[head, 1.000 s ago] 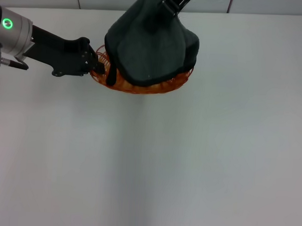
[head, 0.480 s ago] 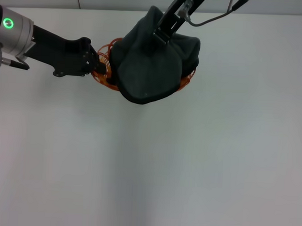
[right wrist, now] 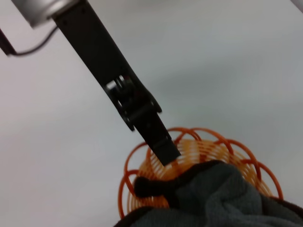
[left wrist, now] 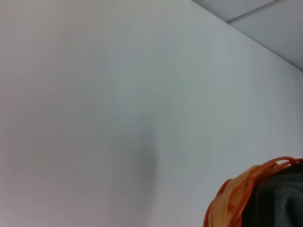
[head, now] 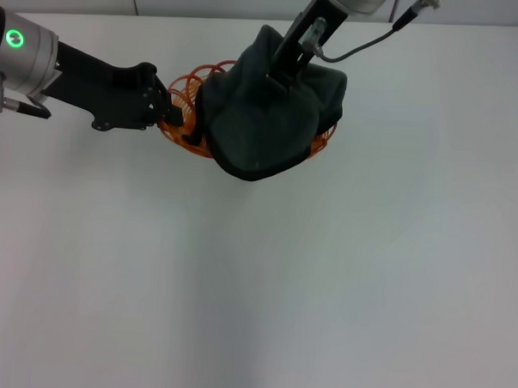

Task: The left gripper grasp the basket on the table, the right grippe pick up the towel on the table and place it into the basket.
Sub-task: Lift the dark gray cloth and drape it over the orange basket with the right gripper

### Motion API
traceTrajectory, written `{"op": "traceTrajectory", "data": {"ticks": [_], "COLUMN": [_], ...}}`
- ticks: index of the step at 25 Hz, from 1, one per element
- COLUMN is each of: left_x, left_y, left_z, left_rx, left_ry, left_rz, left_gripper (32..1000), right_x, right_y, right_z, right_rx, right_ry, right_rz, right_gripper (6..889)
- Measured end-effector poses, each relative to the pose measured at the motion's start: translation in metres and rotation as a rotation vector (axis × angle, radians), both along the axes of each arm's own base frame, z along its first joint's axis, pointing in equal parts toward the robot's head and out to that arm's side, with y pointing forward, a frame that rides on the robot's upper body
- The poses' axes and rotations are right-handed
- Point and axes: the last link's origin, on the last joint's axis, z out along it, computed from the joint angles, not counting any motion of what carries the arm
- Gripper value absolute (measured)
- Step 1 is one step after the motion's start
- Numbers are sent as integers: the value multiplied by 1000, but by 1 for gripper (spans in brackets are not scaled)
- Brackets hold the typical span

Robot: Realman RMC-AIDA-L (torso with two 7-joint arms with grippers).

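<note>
The orange wire basket (head: 188, 95) is held above the far middle of the white table (head: 324, 274). My left gripper (head: 171, 116) reaches in from the left and is shut on the basket's left rim. The dark grey towel (head: 262, 125) lies bunched over most of the basket and hangs over its near rim. From the far right my right gripper (head: 281, 71) comes down onto the top of the towel, shut on a fold. The right wrist view shows the left gripper (right wrist: 164, 150) on the basket (right wrist: 199, 144), with the towel (right wrist: 218, 198) inside. The left wrist view catches the basket's rim (left wrist: 234, 201) and some of the towel.
The table's far edge (head: 163, 16) runs just behind the basket. The right arm's cable (head: 360, 45) loops above the towel.
The right gripper has come down with the towel, lowering it onto the basket. More of the basket's left rim now shows. The left arm has not moved.
</note>
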Motion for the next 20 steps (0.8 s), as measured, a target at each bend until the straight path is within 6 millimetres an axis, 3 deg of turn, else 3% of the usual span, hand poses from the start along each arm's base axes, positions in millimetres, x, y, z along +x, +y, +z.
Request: {"op": "traceTrajectory", "data": {"ticks": [20], "left_x": [5], "left_y": [2], "left_z": [0], "left_rx": [0], "left_ry": [2], "left_rz": [-12], "left_gripper": [87], "right_x": [11], "right_y": [1], "right_z": [-15], "right_rx": [22], "right_ry": [-55], "right_rz": [21], "right_gripper": [84]}}
